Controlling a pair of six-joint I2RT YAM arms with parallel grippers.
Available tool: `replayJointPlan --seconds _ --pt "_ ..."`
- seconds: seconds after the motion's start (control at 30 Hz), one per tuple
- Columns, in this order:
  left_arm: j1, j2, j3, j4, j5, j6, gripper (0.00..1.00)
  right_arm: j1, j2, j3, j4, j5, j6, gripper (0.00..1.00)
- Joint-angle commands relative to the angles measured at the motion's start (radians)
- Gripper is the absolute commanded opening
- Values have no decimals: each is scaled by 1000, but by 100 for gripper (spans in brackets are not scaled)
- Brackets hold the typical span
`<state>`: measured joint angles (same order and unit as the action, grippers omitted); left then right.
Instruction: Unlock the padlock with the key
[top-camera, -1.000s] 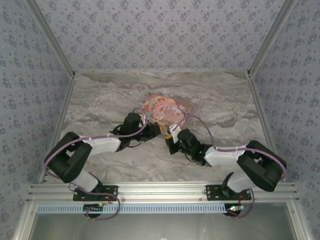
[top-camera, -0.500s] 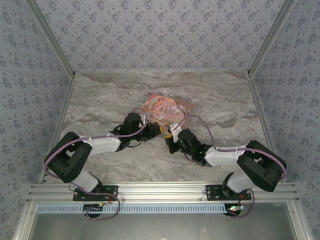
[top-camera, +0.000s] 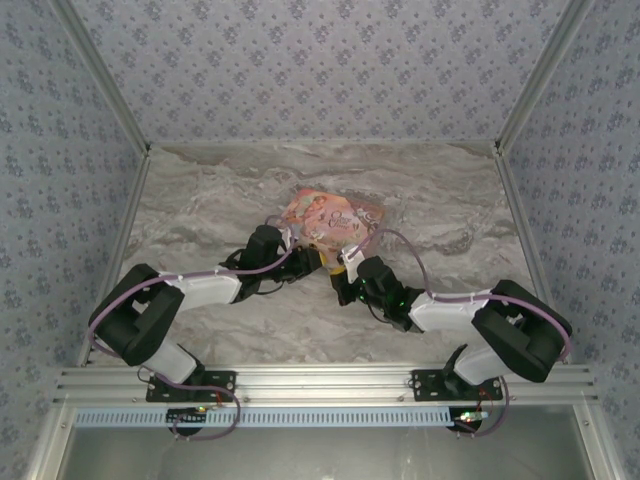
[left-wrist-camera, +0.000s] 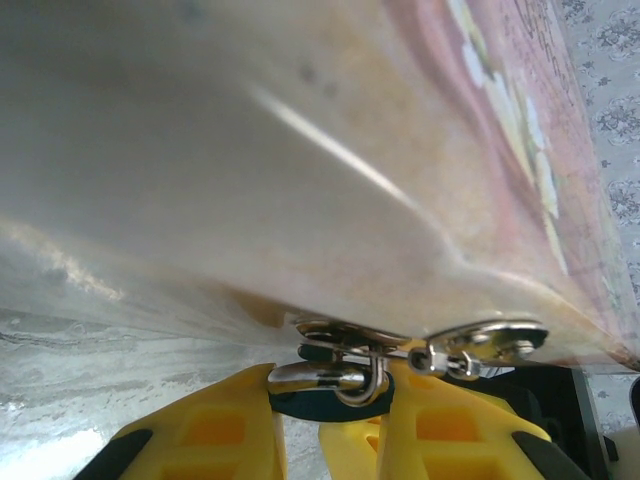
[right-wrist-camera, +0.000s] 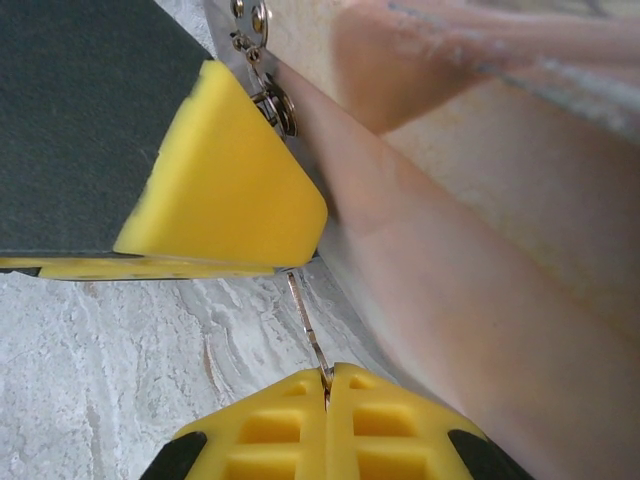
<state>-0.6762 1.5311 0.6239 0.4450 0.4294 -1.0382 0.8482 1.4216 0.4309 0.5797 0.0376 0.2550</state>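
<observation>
Both grippers meet beside the pink illustrated tin (top-camera: 330, 218).
The left gripper (left-wrist-camera: 330, 405) is clamped on the small teal padlock (left-wrist-camera: 318, 379), its silvery shackle hooked through the tin's hasp (left-wrist-camera: 478, 341). The right gripper (right-wrist-camera: 328, 385) pinches the thin dark metal key (right-wrist-camera: 305, 318), its tip just under the left gripper's finger; we cannot tell if it touches the padlock.

- Walls (top-camera: 320, 70) papered with small grey-blue flower motifs are enclosing the workspace on three sides.
- A marbled grey-and-white tabletop (top-camera: 200, 200) is lying beneath them, catching soft, even light.
- Aluminium rails (top-camera: 320, 385) are running along the near edge, and slanted metal posts (top-camera: 100, 75) are rising at the back corners.
</observation>
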Motion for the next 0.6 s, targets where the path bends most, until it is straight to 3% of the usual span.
replayJointPlan --seconds 0.0,0.57 --pt "-9 -29 24 35 44 -17 19 -17 14 3 27 11 24 0" --pt "-14 -32 20 37 40 -18 18 -28 44 22 83 -36 54 0"
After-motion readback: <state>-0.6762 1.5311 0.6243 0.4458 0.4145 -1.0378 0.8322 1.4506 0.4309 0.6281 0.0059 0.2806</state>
